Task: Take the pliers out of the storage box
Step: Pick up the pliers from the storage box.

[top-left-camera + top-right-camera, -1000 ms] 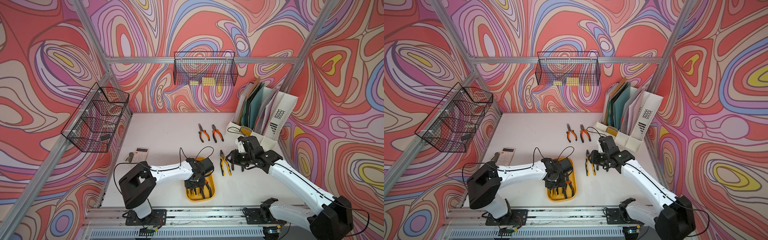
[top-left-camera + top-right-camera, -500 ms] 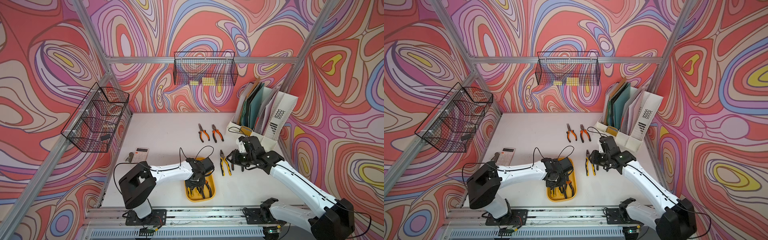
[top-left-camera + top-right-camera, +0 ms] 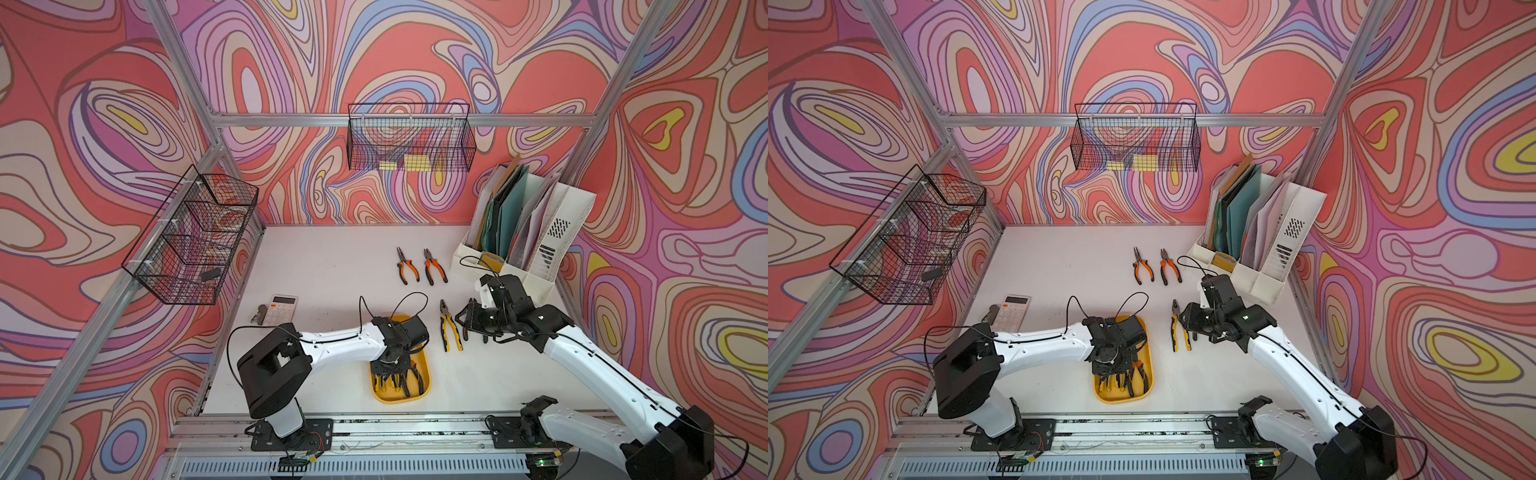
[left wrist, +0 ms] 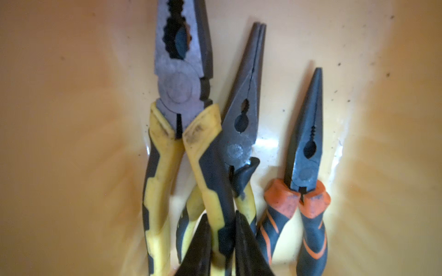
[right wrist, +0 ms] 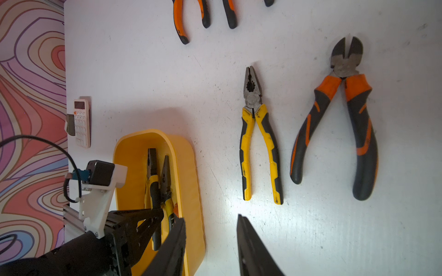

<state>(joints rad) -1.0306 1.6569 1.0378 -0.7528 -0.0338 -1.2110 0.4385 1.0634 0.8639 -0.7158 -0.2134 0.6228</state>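
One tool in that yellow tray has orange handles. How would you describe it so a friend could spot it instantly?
Start at the shallow yellow plastic tray on the white table, under the left arm. Three pliers lie inside; take the slim orange-and-black needle-nose pliers nearest the wall facing the right arm. Both neighbours, the yellow-and-black pliers, have yellow handles.

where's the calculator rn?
In both top views the calculator lies near the left edge of the table, left of the storage box, beside a small grey object.

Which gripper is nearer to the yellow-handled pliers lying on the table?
Right. The right gripper is just beside the yellow-handled pliers; the left gripper is down inside the yellow tray.
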